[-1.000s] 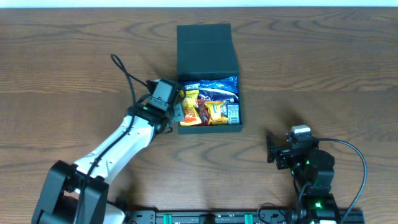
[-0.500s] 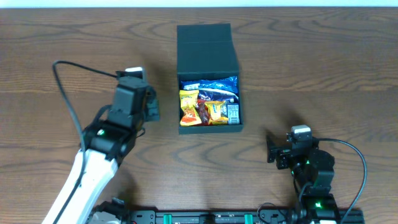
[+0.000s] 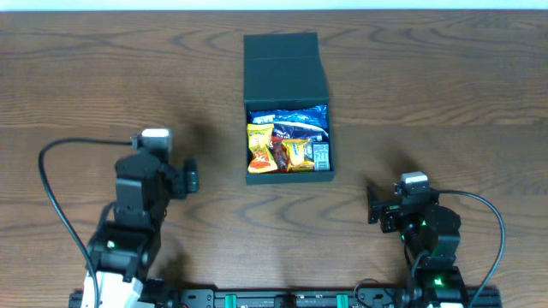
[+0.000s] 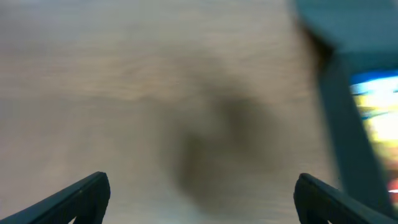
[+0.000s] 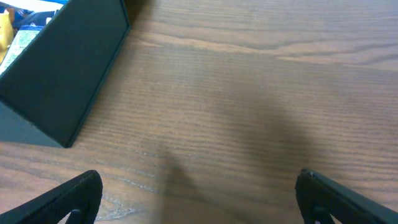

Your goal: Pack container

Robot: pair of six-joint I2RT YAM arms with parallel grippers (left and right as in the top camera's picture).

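Looking down from overhead, I've got the container [image 3: 288, 178] sitting mid-tabletop [image 3: 445, 103], a little toward the far side, with its flap lid [image 3: 285, 64] thrown back and the inside on show. Snack packets fill it: a blue packet [image 3: 295, 118] at the back, a yellow packet [image 3: 259, 137] front-left, and orange packets [image 3: 295, 152] beside that. Left fingers [image 3: 190, 178] are spread wide with nothing between them, over bare wood off to the container's left and apart from it. My left wrist view is blurred, with the container at its right edge. Right fingers [image 3: 373, 205] are parted wide too and empty, near the container's front-right corner without touching. That dark corner shows upper-left in my right wrist view.
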